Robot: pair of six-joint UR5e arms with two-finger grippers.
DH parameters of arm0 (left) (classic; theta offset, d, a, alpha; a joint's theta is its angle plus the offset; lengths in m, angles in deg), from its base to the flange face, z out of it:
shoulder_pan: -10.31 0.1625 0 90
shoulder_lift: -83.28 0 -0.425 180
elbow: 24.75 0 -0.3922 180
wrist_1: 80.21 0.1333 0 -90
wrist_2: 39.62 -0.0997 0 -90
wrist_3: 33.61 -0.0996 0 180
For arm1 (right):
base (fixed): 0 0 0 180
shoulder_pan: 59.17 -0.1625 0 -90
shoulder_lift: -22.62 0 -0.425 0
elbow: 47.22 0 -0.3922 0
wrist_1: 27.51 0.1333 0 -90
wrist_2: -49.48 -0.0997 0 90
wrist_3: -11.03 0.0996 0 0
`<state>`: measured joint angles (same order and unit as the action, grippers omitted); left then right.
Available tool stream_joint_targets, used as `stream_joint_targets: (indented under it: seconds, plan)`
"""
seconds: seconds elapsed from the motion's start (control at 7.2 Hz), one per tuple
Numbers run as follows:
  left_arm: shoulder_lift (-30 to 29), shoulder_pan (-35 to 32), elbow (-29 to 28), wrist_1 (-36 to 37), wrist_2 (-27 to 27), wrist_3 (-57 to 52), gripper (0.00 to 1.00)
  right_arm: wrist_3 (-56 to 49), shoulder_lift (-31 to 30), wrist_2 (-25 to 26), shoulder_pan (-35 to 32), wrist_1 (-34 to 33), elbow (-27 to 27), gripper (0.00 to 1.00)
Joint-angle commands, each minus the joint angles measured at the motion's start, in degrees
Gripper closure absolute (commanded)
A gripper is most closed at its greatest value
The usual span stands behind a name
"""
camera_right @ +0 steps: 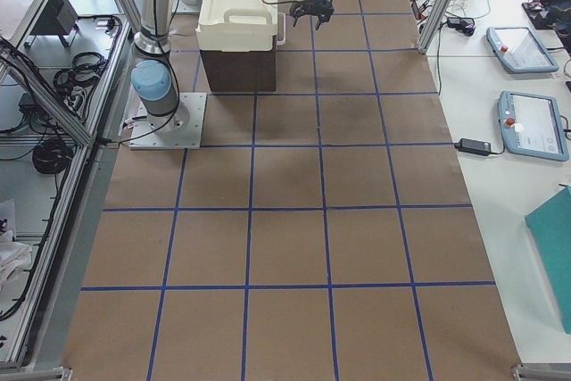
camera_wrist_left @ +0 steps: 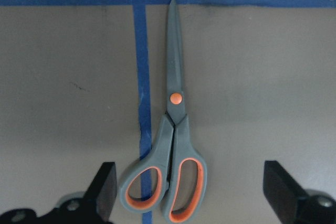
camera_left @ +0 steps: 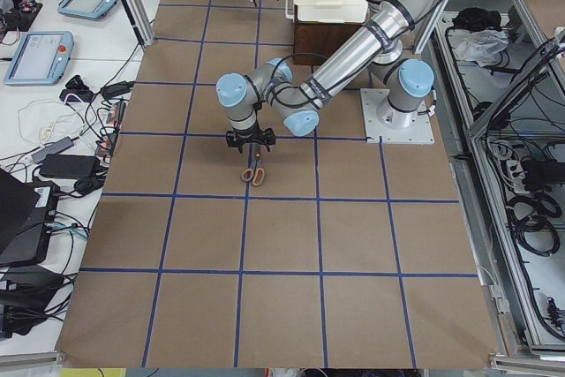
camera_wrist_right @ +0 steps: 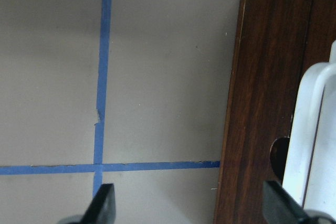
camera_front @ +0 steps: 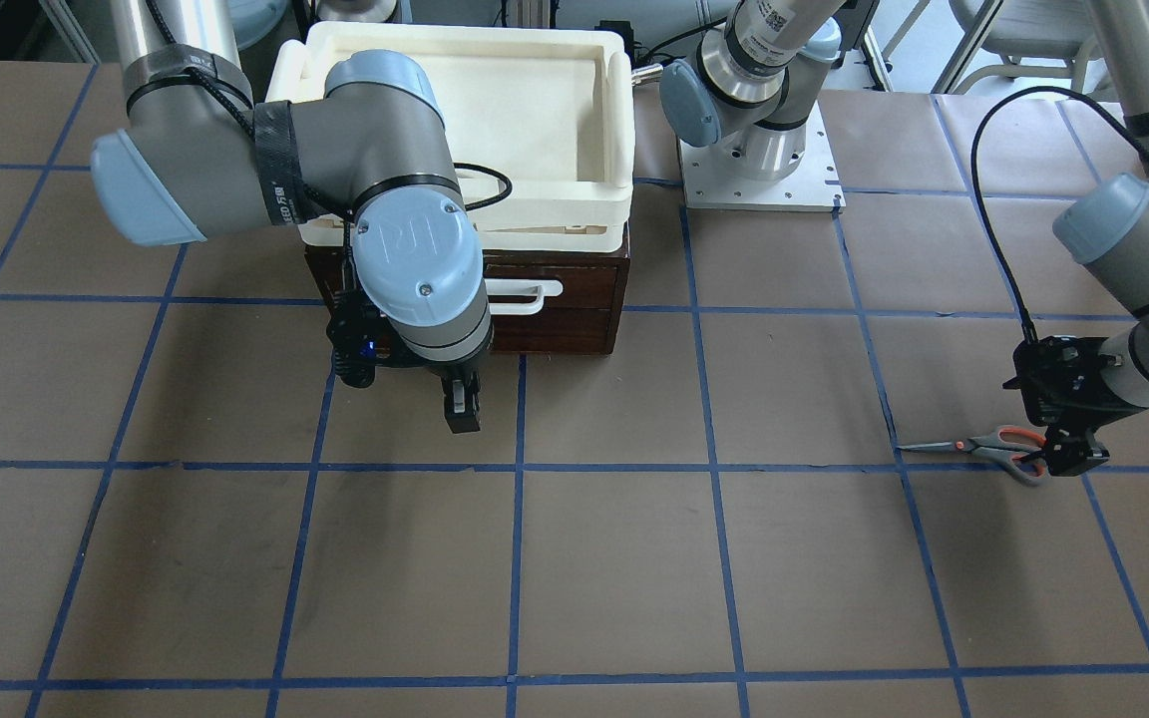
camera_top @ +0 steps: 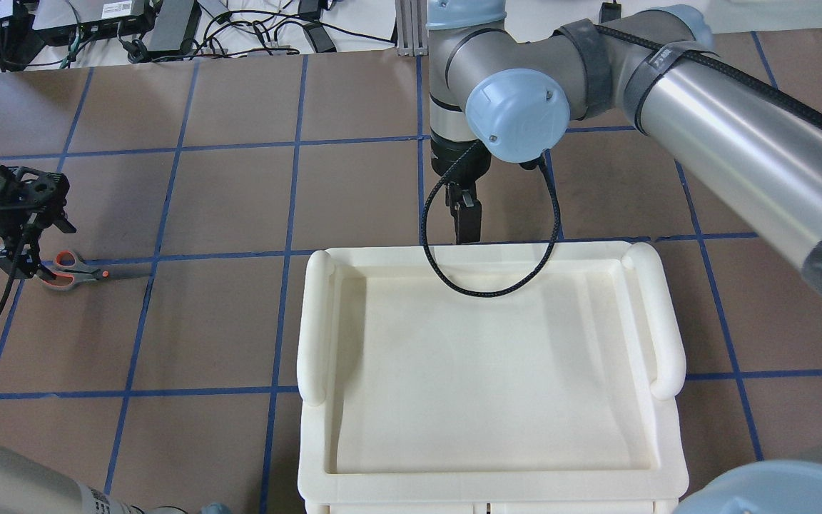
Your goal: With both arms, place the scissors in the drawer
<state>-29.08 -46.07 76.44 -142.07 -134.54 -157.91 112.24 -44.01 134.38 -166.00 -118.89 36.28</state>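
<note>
The scissors (camera_front: 993, 447) lie flat and closed on the brown table, blades pointing toward the table's middle; they also show in the overhead view (camera_top: 72, 268) and the left wrist view (camera_wrist_left: 173, 145). My left gripper (camera_front: 1068, 454) is open just over their orange-lined handles, one finger (camera_wrist_left: 107, 190) on each side, holding nothing. The dark brown drawer (camera_front: 574, 299) is closed, with its white handle (camera_front: 525, 296) on the front. My right gripper (camera_front: 463, 404) is open and empty, in front of the drawer and beside the handle (camera_wrist_right: 310, 140).
A cream-white plastic tray (camera_top: 315, 321) sits on top of the drawer cabinet. The left arm's base plate (camera_front: 762, 179) is bolted beside it. Blue tape lines grid the table. A black cable (camera_top: 496, 285) from my right arm hangs over the tray's far rim.
</note>
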Motion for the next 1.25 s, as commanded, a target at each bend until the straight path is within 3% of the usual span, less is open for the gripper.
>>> stream_joint_targets:
  seconds: [0.0, 0.28, 0.83, 1.11]
  plan:
    - [-1.10, 0.31, 5.21, 9.87, 0.00, -2.52, 0.00, 1.71, 0.18, -0.26, -0.04, 3.47, 0.00, 0.00]
    - [0.03, 0.31, 8.40, 12.90, 0.35, -3.14, 0.00, 2.15, 0.36, -0.26, -0.04, 5.93, 0.00, 0.00]
    - [-1.63, 0.57, 8.85, 16.94, 0.96, -4.99, 0.00, 3.20, 0.88, -0.17, -0.04, 7.44, 0.00, 0.00]
    - [-2.76, 0.57, 8.93, 17.30, 4.03, -4.82, 0.00, 3.73, 1.76, -0.35, -0.30, 8.05, 0.09, 0.00]
